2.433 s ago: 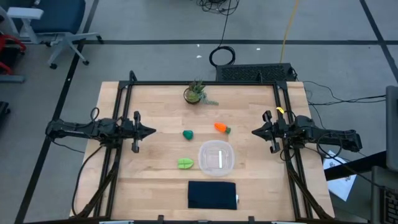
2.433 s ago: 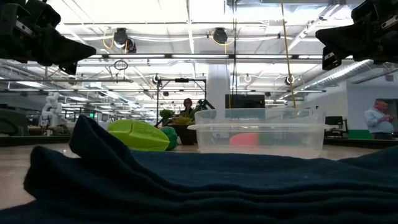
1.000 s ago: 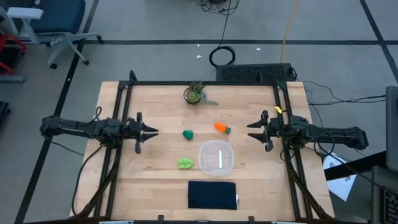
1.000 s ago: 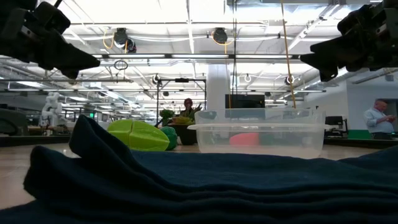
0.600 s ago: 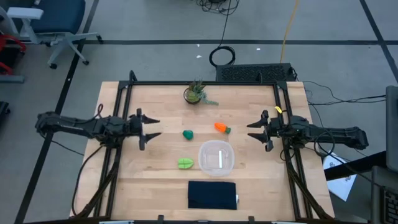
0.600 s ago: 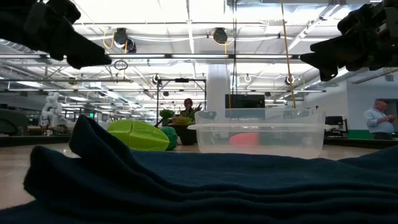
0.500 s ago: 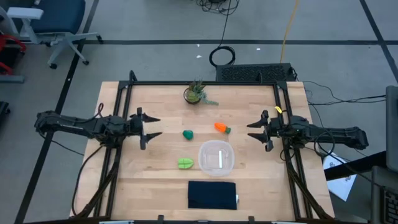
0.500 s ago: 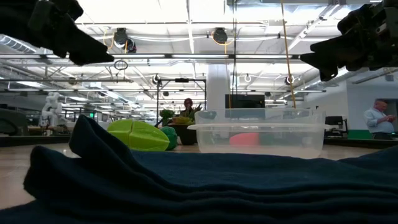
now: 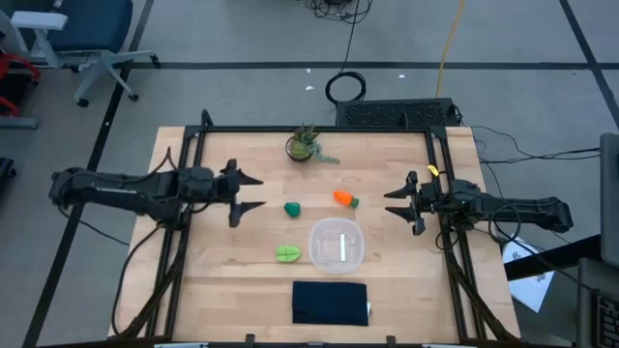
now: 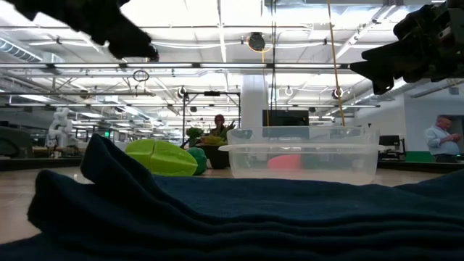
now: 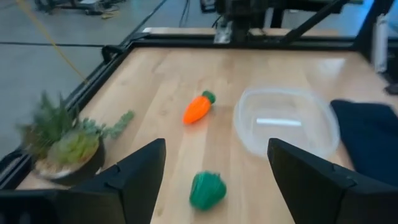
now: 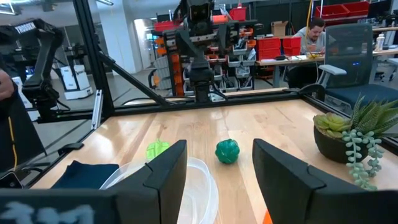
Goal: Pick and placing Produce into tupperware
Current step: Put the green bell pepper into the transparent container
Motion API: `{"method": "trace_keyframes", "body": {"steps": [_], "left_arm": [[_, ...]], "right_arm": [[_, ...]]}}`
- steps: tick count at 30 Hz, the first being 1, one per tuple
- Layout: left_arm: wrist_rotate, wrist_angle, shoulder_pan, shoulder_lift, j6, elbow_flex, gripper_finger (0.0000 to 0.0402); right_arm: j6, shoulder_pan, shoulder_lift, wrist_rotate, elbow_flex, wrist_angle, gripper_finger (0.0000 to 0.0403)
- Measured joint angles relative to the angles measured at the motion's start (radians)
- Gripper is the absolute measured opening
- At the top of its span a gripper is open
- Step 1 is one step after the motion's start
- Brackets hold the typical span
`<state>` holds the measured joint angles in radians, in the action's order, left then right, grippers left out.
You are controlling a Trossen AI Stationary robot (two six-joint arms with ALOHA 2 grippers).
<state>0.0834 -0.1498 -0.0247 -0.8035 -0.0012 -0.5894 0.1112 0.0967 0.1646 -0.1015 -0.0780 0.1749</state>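
Note:
On the wooden table lie the dark green lump (image 9: 292, 208), the orange carrot (image 9: 344, 199) and the lime-green leafy piece (image 9: 288, 253). The clear tupperware (image 9: 336, 246) stands between them, nothing inside. My left gripper (image 9: 256, 192) hovers open just left of the dark green lump (image 11: 207, 190), which shows ahead between its fingers. My right gripper (image 9: 389, 202) hangs open to the right of the carrot and holds nothing. The carrot (image 10: 286, 162) shows through the tupperware (image 10: 304, 152) in the low view.
A small potted plant (image 9: 304, 145) stands at the table's far edge. A dark folded cloth pad (image 9: 330, 302) lies at the near edge, in front of the tupperware. Black frame rails run along the table's left and right sides.
My left gripper has opened and moved toward the table's right edge, closing on the dark green lump. The produce and the tupperware have stayed where they were.

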Motion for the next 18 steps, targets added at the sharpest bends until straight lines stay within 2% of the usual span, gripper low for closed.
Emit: {"method": "trace_keyframes", "body": {"steps": [11, 15, 18], "left_arm": [[-0.278, -0.016, -0.153, -0.268, 0.074, -0.208, 0.0283], [-0.322, -0.123, -0.185, -0.377, 0.080, -0.316, 0.0282], [-0.330, -0.281, -0.195, -0.461, 0.113, -0.420, 0.0282]], "right_arm": [[0.000, 0.000, 0.000, 0.000, 0.000, 0.000, 0.0176], [0.000, 0.000, 0.000, 0.000, -0.001, 0.001, 0.0176], [0.000, 0.000, 0.000, 0.000, -0.001, 0.001, 0.0176]]}}
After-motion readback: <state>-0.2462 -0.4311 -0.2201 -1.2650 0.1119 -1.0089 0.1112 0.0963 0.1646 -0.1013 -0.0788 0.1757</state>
